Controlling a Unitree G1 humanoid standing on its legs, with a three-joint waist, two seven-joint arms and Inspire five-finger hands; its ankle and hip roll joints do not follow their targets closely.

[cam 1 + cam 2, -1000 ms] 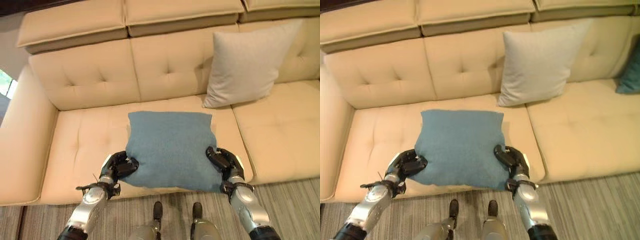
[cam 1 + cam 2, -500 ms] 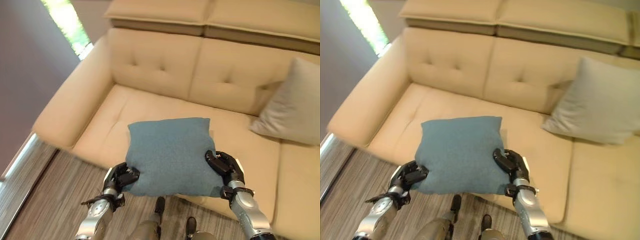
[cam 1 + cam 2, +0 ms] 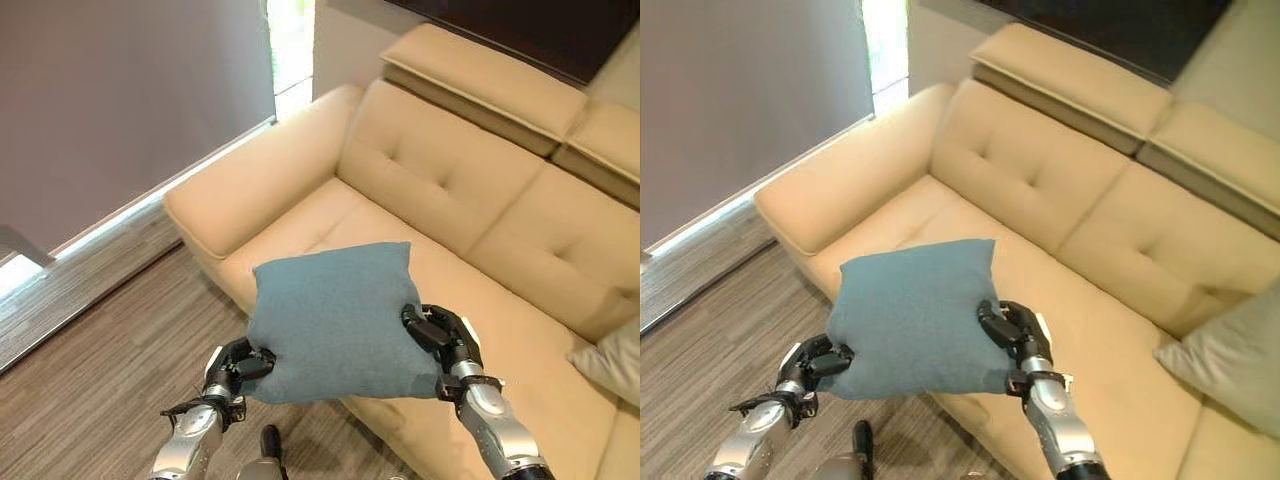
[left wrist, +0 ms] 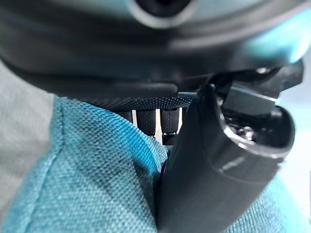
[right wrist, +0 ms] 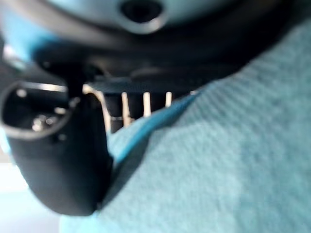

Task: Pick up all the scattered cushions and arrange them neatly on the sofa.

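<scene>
Evidently each robot hand, left (image 3: pixel 238 362) and right (image 3: pixel 437 334), pinches blue cushion (image 3: pixel 335 320).

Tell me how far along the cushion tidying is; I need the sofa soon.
Looks done: a grey cushion leans against the sofa backrest. In hand: the blue cushion is pinched between the left hand and right hand, held above the seat's front edge. Left: setting it down neatly.

I see a home living room: a tufted beige sofa (image 3: pixel 470 200), wood-plank floor (image 3: pixel 90 370), window blind (image 3: pixel 120 100).
</scene>
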